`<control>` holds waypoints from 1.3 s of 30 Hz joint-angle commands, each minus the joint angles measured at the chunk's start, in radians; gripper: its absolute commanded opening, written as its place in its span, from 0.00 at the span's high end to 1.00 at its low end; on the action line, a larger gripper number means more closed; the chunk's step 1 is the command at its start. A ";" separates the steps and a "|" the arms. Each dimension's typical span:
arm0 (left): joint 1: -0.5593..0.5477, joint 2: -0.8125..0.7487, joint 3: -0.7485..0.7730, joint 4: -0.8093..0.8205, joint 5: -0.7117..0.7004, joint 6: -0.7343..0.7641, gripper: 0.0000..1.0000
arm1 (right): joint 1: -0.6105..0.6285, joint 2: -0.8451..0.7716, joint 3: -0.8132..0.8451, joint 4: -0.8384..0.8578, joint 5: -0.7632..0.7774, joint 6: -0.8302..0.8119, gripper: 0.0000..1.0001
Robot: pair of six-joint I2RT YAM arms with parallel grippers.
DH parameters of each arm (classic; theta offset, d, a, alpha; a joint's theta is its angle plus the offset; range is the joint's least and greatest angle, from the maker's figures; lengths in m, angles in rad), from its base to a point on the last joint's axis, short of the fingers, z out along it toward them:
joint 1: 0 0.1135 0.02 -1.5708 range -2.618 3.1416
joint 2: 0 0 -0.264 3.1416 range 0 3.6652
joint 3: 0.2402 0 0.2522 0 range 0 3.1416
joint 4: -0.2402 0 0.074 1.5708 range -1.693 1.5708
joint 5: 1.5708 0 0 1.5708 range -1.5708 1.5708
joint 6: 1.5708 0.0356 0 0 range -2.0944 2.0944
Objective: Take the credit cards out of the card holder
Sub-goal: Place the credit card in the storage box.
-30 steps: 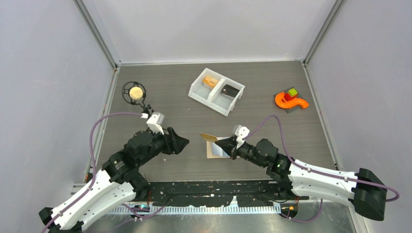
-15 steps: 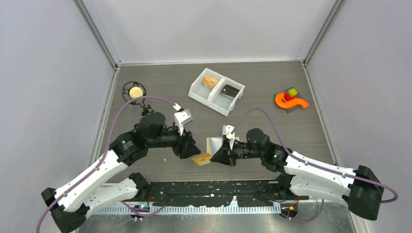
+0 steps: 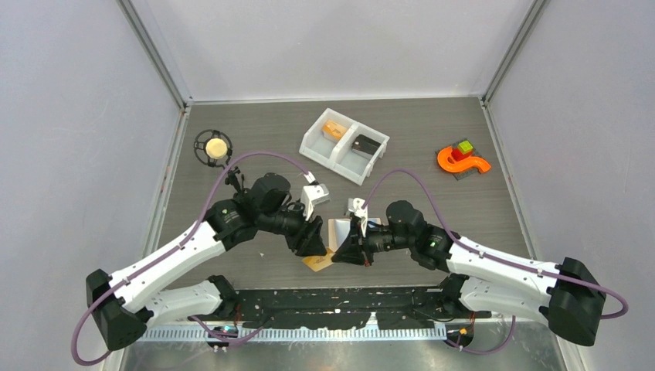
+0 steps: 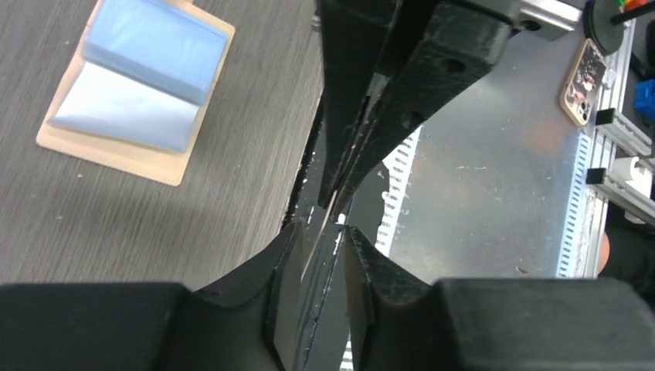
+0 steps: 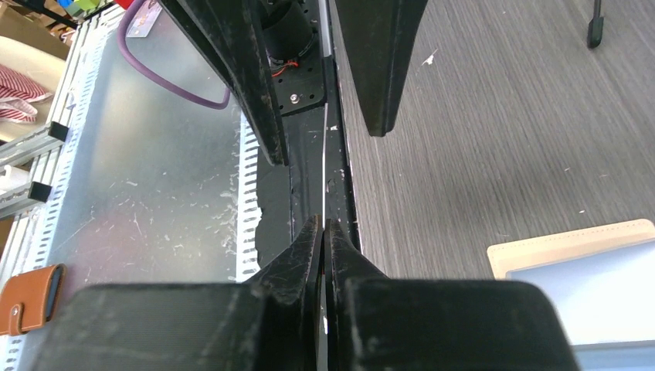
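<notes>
A dark grey wood-grain counter (image 3: pixel 432 124) lies between pale walls framed in aluminium. Far left on it stands a black ring stand (image 3: pixel 198 148) with a tan ball (image 3: pixel 217 146) resting in its ring.

The left arm reaches in from the near left corner toward the middle. The left tool (image 3: pixel 313 246) points down near the counter's front edge. Its fingers (image 4: pixel 282 282) are apart, one on either side of an orange-tan credit card (image 3: pixel 317 262). The right wrist view shows a gap between each finger and the card, so this tool grips nothing.

The card is out of the card holder and lifted over the counter's front edge. Both wrist cameras see it edge-on, as a thin pale line.

The right tool (image 5: pixel 324 232) comes in from the right and faces the left one. Its fingers are pressed together on the card's other end and carry it.

The card holder (image 4: pixel 135 93) lies open and flat on the counter just behind the two tools, apart from the card. Its light blue lining faces up and its beige edge shows around it.

Farther back, near the middle, sits a white two-compartment bin (image 3: pixel 318 143). A small orange-tan item (image 3: pixel 334 130) is in its left compartment and a dark item (image 3: pixel 364 144) in its right. What they are cannot be told.

Far right lies an orange curved toy (image 3: pixel 450 161) with a red block (image 3: pixel 457 154) and a green block (image 3: pixel 465 146) on it.
</notes>
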 commanded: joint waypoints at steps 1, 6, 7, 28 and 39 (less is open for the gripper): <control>-0.016 0.014 0.030 0.071 0.073 -0.017 0.83 | -0.013 0.009 0.033 0.055 -0.023 0.039 0.95; -0.017 -0.004 -0.035 0.171 0.065 -0.087 1.00 | -0.055 0.012 0.008 0.104 -0.026 0.091 0.93; -0.017 -0.015 -0.056 0.206 0.074 -0.105 1.00 | -0.070 0.012 0.004 0.120 -0.030 0.107 0.93; -0.014 -0.297 -0.334 0.592 -0.330 -0.469 1.00 | -0.138 -0.088 -0.216 0.533 0.192 0.410 0.44; -0.014 -0.351 -0.525 0.990 -0.512 -0.751 1.00 | -0.137 0.079 -0.301 1.041 0.196 0.600 0.54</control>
